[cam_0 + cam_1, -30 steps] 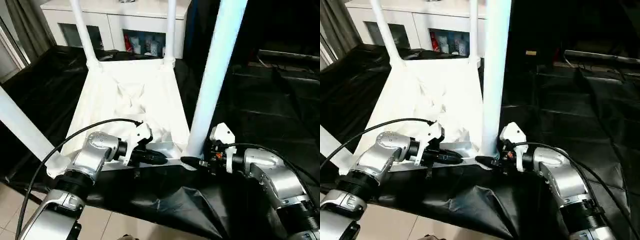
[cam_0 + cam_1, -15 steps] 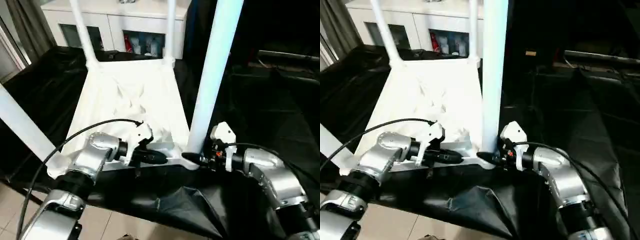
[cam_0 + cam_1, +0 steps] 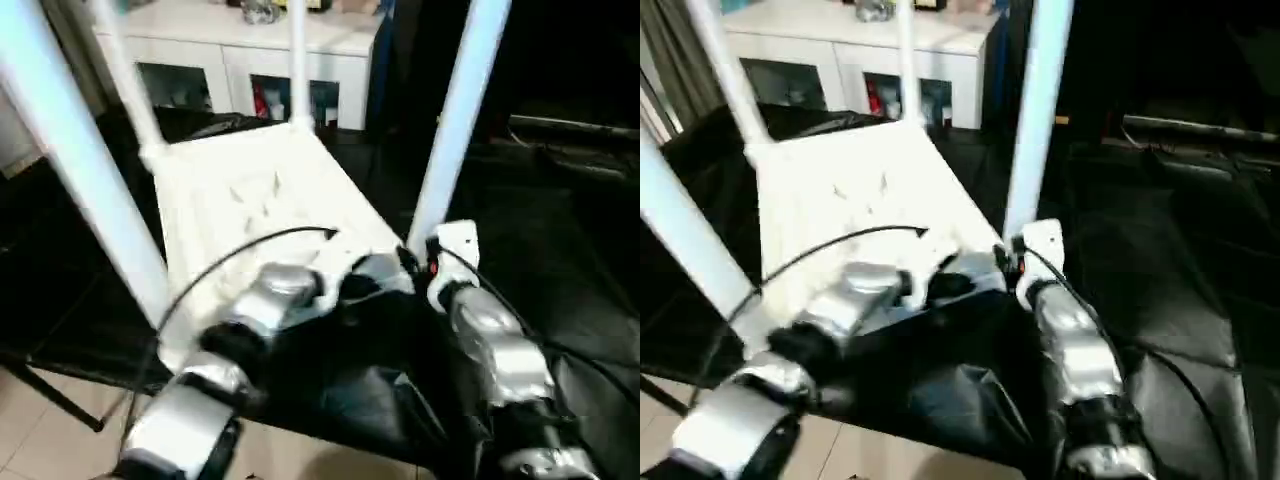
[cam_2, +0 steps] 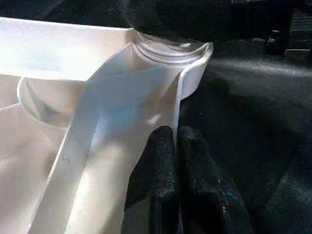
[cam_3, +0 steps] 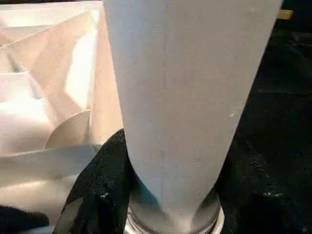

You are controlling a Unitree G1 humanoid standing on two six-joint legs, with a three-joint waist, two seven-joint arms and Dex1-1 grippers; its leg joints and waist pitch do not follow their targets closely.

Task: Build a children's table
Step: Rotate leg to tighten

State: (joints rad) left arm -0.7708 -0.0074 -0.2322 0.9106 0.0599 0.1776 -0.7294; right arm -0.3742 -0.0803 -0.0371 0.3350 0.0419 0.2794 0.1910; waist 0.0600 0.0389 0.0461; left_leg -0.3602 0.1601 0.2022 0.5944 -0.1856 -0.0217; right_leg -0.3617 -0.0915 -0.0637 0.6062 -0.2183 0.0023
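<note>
- Children's table [image 3: 260,195]: white plastic, lying upside down on the black-draped table [image 3: 560,230], ribbed underside up. Four legs stand up from its corner sockets; all are cut off by the picture's upper edge.
- Near right leg [image 3: 455,120]: seated in the corner socket [image 5: 175,222] nearest the right arm. In the right wrist view the tube hides most of that socket.
- Near left leg [image 3: 85,160]: rises from the near left corner, its foot in view just beside the left forearm.
- Far legs [image 3: 297,60]: two thinner-looking tubes at the far corners, in front of the white cabinet [image 3: 250,50].
- Right gripper [image 5: 173,195]: at the foot of the near right leg. Its black fingers [image 5: 100,190] sit one on each side of the tube, closed against it just above the socket rim.
- Left gripper [image 4: 178,161]: its fingers closed on the near rim of the tabletop, one on each side of it, just beside the same corner socket. In the head views it is blurred and hard to make out.
- Cabinet contents: small items behind glass doors, too blurred to identify.
</note>
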